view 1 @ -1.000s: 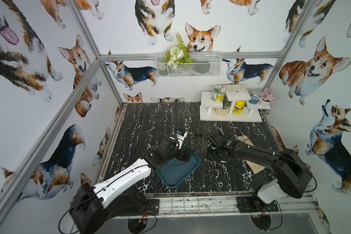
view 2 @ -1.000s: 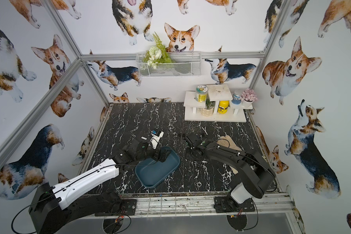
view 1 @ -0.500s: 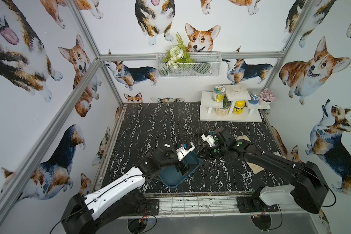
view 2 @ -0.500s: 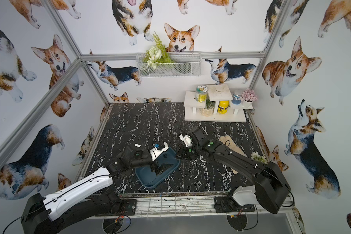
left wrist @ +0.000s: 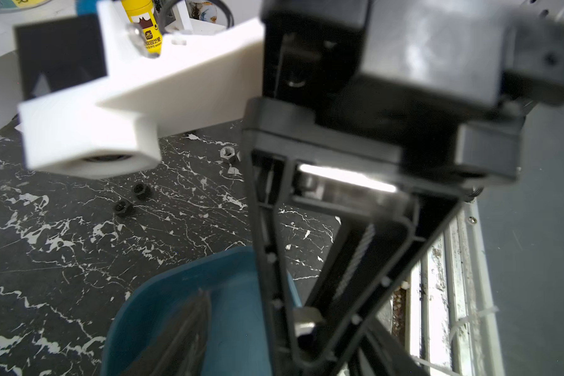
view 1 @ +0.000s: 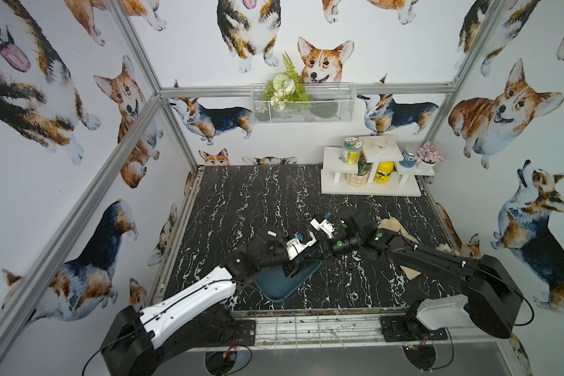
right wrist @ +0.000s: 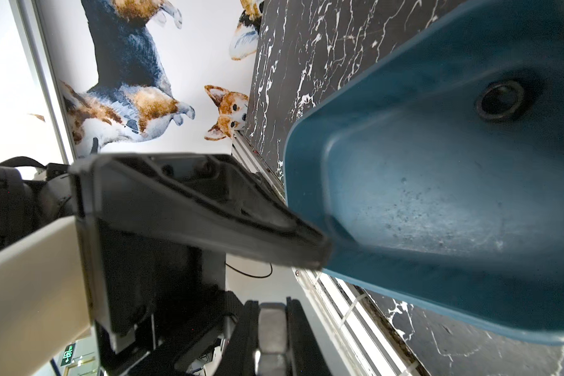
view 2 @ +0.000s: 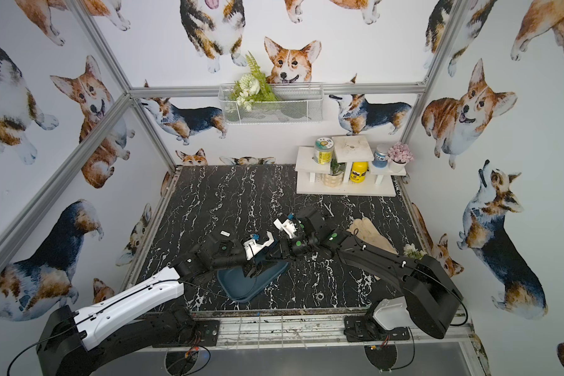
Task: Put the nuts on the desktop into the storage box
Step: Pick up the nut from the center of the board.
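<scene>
I am looking into a cell papered with corgi prints and framed in aluminium bars, with the black marble-look desktop with white veins (view 1: 241, 201) filling the floor in both top views. From the lower left of the frame the white-and-black left arm (view 1: 189, 293) is reaching toward the centre. Its left gripper (view 1: 294, 269) is hanging over the shallow teal-blue plastic storage box (view 1: 274, 289), which is lying on the desktop in the lower middle, near the front rail. I cannot tell how far those jaws are standing apart; the right wrist view is showing only one black finger (right wrist: 209, 211), with its tip at the box's rim.

In the left wrist view, two black hexagonal nuts (left wrist: 132, 199) are lying side by side on the marble, and one silver hexagonal nut (left wrist: 227, 153) is sitting further off, all outside the box. In the right wrist view, a single black nut (right wrist: 500, 101) is lying inside the box.

Just right of centre, the right gripper (view 1: 319, 252) is hovering at the box's far edge, and its jaws are clamping a shiny silver hexagonal metal nut (right wrist: 272, 328). The black right arm (view 1: 437, 263) is stretching in from the lower right. Behind it a beige work glove (view 1: 393, 226) is lying flat, and a white stepped shelf with jars (view 1: 368, 187) is standing in the desktop's upper right corner.
</scene>
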Robot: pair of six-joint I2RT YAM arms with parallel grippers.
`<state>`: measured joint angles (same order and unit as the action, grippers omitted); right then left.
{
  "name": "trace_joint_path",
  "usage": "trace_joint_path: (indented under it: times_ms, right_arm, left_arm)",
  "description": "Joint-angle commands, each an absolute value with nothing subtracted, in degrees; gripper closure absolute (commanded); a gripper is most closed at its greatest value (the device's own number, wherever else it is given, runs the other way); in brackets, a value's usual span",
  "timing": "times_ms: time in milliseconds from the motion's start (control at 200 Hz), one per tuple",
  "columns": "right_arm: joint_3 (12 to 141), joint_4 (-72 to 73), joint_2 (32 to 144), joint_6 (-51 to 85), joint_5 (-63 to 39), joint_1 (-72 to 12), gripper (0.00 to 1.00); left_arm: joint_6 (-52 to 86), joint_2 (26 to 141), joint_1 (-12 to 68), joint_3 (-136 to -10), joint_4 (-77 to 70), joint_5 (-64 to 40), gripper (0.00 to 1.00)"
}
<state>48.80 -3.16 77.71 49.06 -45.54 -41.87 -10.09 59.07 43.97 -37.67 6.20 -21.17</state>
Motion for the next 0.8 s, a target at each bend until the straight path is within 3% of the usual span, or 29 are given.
trace_joint_path:
  times_ms: [0, 80, 275, 485, 551, 581, 791]
  right_arm:
    - [49.2, -0.1, 78.0, 49.7, -47.2, -42.1, 0.83]
    - [49.1, -0.3, 78.3, 49.7, -47.1, -42.1, 0.83]
    - [49.4, -1.2, 78.9, 49.4, -46.0, -42.1, 0.84]
    - [49.7, -2.9, 79.7, 48.7, -44.7, -42.0, 0.83]
    - [49.6, -2.5, 79.7, 48.9, -44.7, -42.0, 0.83]
    - [49.6, -2.3, 79.7, 49.1, -44.7, -42.0, 0.83]
    - [49.9, -1.6, 79.6, 49.7, -44.9, -42.0, 0.83]
  left_arm:
    - [-9.9, 60.4, 43.8, -39.2, 7.4, -20.4, 0.44]
    - [-9.8, 60.8, 43.8, -39.8, 7.7, -19.6, 0.57]
    - [-9.7, 60.4, 43.9, -39.9, 7.4, -20.0, 0.65]
    - [-9.4, 58.4, 43.8, -39.2, 6.4, -19.4, 0.64]
    - [-9.1, 57.4, 43.8, -38.6, 5.6, -18.9, 0.46]
    - [-8.7, 56.8, 43.8, -38.1, 5.0, -18.7, 0.43]
    - [-8.8, 54.3, 43.9, -36.2, 3.5, -19.1, 0.48]
